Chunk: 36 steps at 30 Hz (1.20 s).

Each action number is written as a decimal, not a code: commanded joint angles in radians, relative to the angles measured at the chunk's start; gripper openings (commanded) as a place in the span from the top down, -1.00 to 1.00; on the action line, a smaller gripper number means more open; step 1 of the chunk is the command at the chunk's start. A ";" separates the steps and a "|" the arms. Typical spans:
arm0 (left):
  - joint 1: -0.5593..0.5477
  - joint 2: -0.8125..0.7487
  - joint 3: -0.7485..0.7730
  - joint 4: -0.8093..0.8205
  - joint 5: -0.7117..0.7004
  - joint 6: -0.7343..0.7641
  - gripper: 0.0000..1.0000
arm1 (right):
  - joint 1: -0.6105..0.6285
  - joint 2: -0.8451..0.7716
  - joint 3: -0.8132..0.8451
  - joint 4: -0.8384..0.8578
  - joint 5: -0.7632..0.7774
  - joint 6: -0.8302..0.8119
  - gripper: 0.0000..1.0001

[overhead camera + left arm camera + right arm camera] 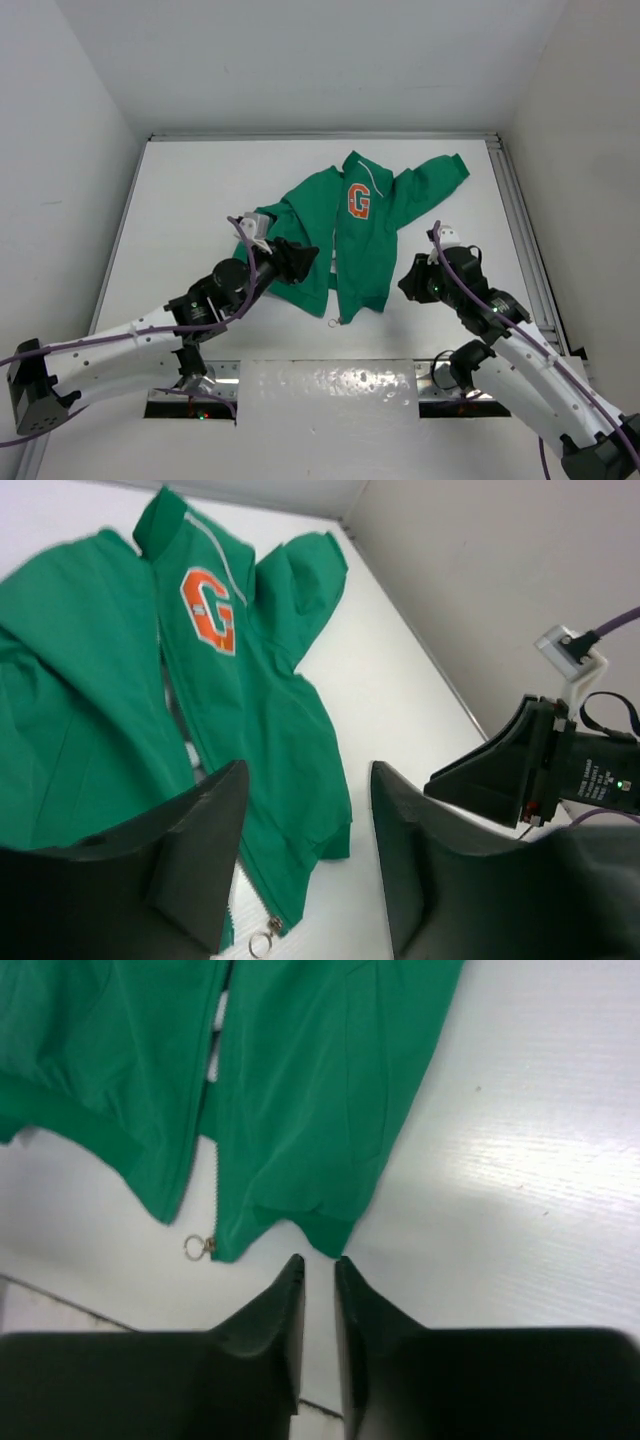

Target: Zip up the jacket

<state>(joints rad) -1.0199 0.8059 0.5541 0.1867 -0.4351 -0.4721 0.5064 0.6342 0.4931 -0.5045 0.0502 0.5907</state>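
The green jacket (345, 235) lies flat mid-table, orange "G" (358, 201) up, hem toward me. Its front zipper is open, with the pull ring (330, 322) at the bottom hem. My left gripper (300, 262) hovers over the jacket's left side, jaws half open and empty; in the left wrist view (305, 810) the ring (260, 943) lies below its left finger. My right gripper (408, 280) sits just right of the hem. In the right wrist view (318, 1265) its jaws are nearly together with nothing between, just short of the hem corner (325, 1235); the ring (195, 1247) lies to its left.
White walls close in the table on the left, back and right. A metal rail (525, 240) runs along the right edge. A shiny white plate (330, 385) lies between the arm bases at the near edge. My right gripper also shows in the left wrist view (520, 770).
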 commanded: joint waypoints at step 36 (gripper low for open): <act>-0.028 0.248 -0.081 -0.248 -0.120 -0.207 0.53 | 0.498 0.712 0.122 0.494 0.152 0.230 0.80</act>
<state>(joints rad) -1.1107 1.1927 0.5446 -0.1440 -0.6216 -0.6384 0.9791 1.2671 0.5358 -0.0978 0.1291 0.7944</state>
